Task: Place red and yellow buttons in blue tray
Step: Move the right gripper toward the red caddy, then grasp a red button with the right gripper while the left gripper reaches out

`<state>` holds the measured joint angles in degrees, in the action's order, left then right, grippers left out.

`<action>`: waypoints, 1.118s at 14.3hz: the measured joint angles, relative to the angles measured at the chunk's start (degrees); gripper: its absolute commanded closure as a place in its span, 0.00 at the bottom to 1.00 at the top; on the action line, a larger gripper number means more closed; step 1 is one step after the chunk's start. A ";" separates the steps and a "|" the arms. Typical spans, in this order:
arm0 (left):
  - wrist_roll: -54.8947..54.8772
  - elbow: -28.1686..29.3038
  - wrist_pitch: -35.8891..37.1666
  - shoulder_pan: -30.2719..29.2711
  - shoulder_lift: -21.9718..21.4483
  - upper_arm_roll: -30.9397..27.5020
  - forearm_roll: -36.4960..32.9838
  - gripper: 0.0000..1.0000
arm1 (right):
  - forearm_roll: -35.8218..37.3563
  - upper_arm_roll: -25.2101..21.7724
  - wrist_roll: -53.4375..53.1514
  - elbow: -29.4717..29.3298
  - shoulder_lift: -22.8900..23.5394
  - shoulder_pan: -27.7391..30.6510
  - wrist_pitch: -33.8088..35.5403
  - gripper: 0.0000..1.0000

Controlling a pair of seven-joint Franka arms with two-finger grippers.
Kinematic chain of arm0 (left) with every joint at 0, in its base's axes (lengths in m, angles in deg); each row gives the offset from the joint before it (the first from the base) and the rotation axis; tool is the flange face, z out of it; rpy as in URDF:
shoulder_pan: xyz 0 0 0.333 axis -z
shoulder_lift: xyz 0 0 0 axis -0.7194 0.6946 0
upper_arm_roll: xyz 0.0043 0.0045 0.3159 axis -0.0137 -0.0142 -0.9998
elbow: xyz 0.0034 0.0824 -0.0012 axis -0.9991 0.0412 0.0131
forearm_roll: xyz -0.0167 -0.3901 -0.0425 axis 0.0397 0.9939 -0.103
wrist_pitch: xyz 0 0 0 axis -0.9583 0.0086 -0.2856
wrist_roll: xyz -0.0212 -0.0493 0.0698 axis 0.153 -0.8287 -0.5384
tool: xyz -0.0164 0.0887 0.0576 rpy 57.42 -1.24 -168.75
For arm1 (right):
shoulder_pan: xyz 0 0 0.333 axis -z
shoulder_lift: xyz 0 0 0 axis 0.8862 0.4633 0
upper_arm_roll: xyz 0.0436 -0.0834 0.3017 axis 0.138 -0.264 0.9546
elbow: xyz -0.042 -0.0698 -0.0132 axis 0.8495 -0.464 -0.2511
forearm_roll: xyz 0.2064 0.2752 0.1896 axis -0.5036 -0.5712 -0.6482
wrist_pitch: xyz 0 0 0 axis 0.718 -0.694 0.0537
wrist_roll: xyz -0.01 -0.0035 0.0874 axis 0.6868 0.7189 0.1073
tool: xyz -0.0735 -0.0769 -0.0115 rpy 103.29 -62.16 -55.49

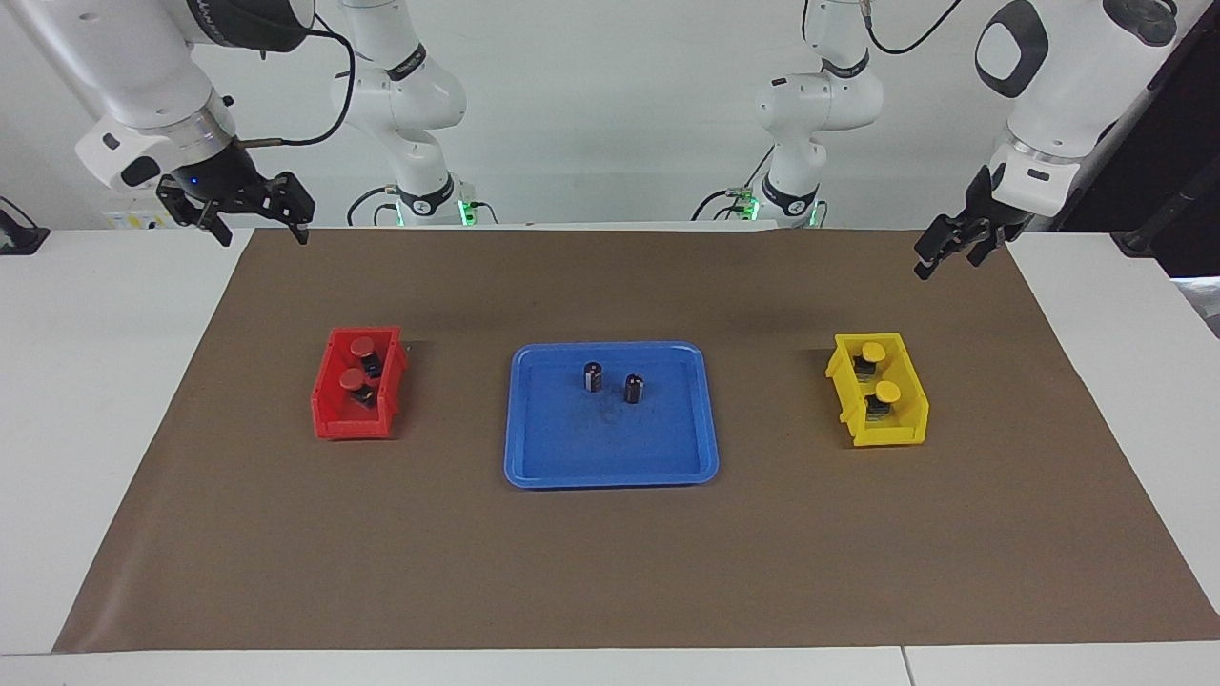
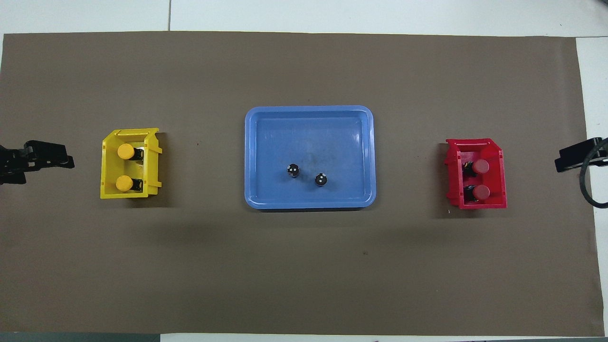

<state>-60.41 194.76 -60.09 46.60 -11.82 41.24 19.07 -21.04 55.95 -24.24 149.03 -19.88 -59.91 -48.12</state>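
The right gripper (image 1: 258, 229) hangs at the upper left of the facing view, over the side edge of the brown paper sheet (image 1: 610, 572) that covers the white surface (image 1: 86, 381); its fingers stand apart and hold nothing. The left gripper (image 1: 939, 255) hangs at the upper right of the same view, over the sheet between its edge and the small yellow plastic bin (image 1: 891, 433); its fingers are likewise apart and empty. In the overhead view the left gripper (image 2: 59, 161) appears at the middle of the frame's left edge, just beside the yellow bin (image 2: 108, 190).

The three containers lie in one row across the middle of the frame. The flat rectangular blue plastic tray (image 1: 610, 457) sits at the centre. Two dark capless cylinders (image 1: 593, 375) stand upright in the tray, in its part nearer to the robots, close together but apart.

The two round yellow-capped push buttons (image 1: 874, 352) lie inside the yellow bin, at the right of centre in the facing view, one nearer to the robots than the other. The two round red-capped push buttons (image 1: 361, 345) lie inside the small red plastic bin (image 1: 348, 429), at the left of centre, arranged the same way. All four buttons are outside the tray.
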 measured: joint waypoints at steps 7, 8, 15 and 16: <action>-10.32 -1.72 3.66 0.67 -0.08 1.07 -2.06 0.00 | -0.29 0.86 1.29 2.24 -0.12 -0.07 -5.33 0.00; -10.33 -1.72 3.66 0.59 -0.08 1.00 -2.09 0.00 | -0.32 1.29 1.31 4.40 -0.21 -0.10 -8.30 0.00; -10.50 -1.75 3.74 -0.88 -0.08 0.54 -2.13 0.00 | -0.72 1.45 2.46 13.33 5.30 0.07 -21.15 0.11; -10.35 -1.76 3.73 -0.90 -0.08 0.54 -2.13 0.00 | -0.89 1.47 2.54 14.72 5.89 0.05 -23.65 0.11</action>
<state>-70.75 192.99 -56.36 45.70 -11.89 41.79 16.94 -21.93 57.42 -21.70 163.74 -13.99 -59.85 -71.77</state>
